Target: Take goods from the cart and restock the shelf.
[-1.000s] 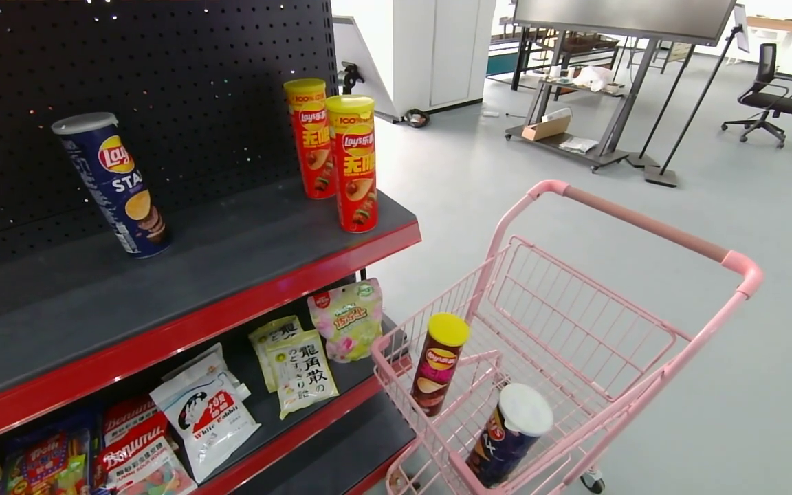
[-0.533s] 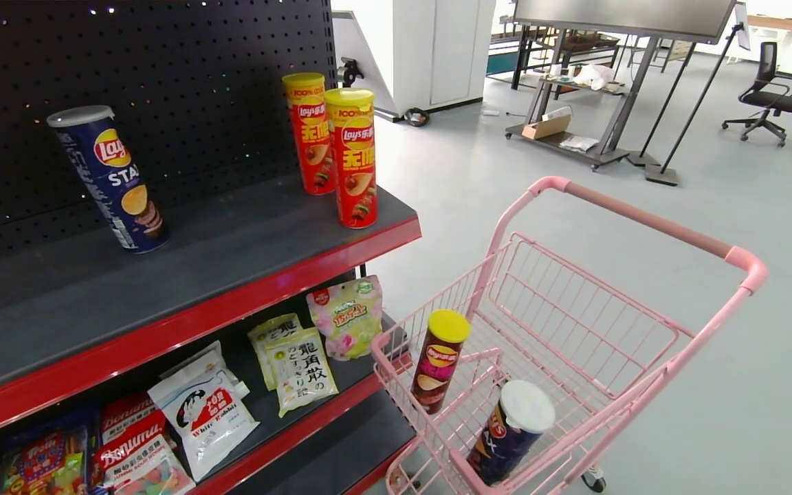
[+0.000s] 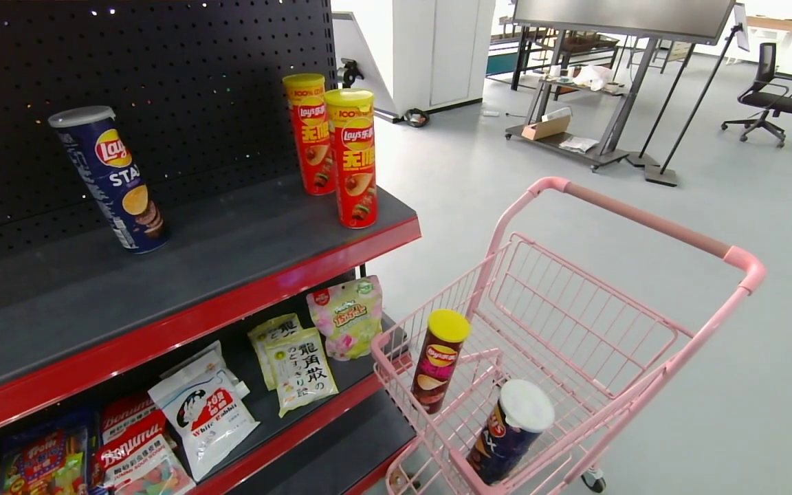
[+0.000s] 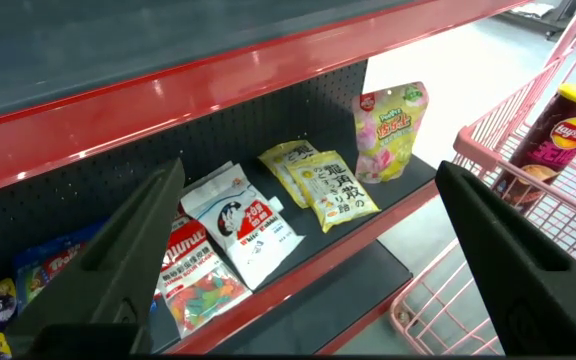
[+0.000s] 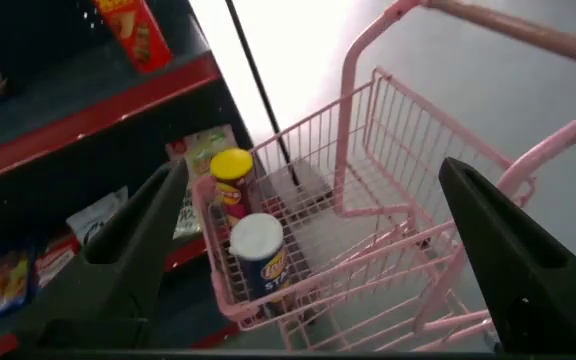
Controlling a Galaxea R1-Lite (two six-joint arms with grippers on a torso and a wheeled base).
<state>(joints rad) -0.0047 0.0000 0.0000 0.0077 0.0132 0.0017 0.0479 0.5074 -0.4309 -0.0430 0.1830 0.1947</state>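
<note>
A pink cart (image 3: pixel 643 220) stands to the right of the shelf (image 3: pixel 231 254). In its near corner a maroon can (image 3: pixel 437 371) with a yellow lid stands upright, and a dark blue can (image 3: pixel 509 433) with a white lid leans beside it. On the top shelf are a tilted blue can (image 3: pixel 111 180) and two red cans (image 3: pixel 355 158). My left gripper (image 4: pixel 308 250) is open, facing the lower shelf, with the maroon can (image 4: pixel 558 130) off to one side. My right gripper (image 5: pixel 308 250) is open, facing the cart (image 5: pixel 368 120), with the maroon can (image 5: pixel 230 185) and blue can (image 5: pixel 260 260) ahead to the left.
Snack bags (image 3: pixel 296 368) fill the lower shelf (image 4: pixel 298 270). The wide middle of the top shelf is bare. Behind the cart lies open grey floor, with a screen stand (image 3: pixel 595 155) and an office chair (image 3: pixel 767 103) far back.
The head view has shifted slightly downward since a second ago, so the camera moved. The cans, cart and shelf goods keep their places.
</note>
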